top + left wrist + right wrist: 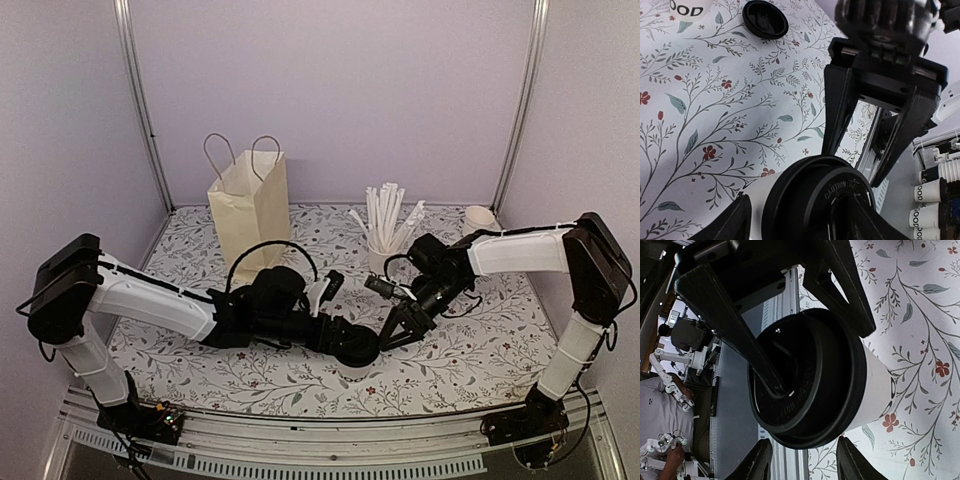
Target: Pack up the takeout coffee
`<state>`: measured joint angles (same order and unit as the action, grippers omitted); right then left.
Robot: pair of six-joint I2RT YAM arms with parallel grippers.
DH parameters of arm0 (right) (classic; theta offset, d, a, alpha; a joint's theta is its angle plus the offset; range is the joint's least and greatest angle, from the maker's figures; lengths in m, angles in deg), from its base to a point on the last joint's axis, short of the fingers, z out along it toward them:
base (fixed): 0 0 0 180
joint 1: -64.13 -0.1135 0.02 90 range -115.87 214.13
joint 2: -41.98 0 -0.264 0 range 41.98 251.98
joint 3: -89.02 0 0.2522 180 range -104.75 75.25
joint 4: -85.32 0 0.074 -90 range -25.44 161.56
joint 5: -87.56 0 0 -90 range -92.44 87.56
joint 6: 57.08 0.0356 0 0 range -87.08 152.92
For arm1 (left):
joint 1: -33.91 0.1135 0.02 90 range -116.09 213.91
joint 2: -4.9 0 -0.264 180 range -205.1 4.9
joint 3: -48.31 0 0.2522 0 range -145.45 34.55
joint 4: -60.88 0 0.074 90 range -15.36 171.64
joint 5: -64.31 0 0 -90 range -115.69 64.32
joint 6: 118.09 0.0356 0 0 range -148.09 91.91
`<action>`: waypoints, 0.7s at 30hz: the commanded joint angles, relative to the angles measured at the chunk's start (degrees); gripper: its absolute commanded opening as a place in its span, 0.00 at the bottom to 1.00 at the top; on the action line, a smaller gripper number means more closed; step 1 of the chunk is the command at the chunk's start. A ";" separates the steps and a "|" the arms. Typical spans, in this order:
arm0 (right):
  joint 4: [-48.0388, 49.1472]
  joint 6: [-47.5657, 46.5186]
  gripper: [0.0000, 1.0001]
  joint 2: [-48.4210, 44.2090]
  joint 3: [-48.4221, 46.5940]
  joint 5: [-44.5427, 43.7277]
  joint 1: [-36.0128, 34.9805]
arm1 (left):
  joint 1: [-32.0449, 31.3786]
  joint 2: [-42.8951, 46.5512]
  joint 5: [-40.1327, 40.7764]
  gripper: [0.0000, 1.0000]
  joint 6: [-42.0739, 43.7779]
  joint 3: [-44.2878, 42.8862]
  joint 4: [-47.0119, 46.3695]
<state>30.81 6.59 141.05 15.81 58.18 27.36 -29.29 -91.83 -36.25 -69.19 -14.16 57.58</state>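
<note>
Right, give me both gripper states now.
Left gripper: fingers apart around the takeout coffee, grip cannot be told.
Right gripper: open, tips at its lid.

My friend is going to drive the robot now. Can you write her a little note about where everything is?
Left claw: jaws apart around the takeout coffee; grip unclear.
Right claw: jaws apart by its black lid; grip unclear.
The coffee stands on the table, front middle, lid on. The paper bag stands upright at the back left.
Done: cup lidded. Left: lift it and probably put it in the bag.
</note>
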 commanded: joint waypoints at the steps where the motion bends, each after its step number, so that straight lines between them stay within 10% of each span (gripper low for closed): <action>1: -2.62 -0.62 0.46 2.59 -2.72 7.22 0.66 | -0.23 -3.84 -0.78 0.66 0.73 2.98 3.58; 9: 1.02 4.01 0.27 6.97 -2.51 3.88 2.23 | -0.07 -4.81 -1.90 0.63 0.84 3.81 1.73; 21: 6.28 11.72 0.18 13.00 0.99 -26.00 1.72 | 0.49 -6.93 -2.31 0.62 0.40 5.23 -0.16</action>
<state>28.69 16.93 148.22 14.07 65.13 29.65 -28.55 -93.95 -38.74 -70.79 -11.82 48.90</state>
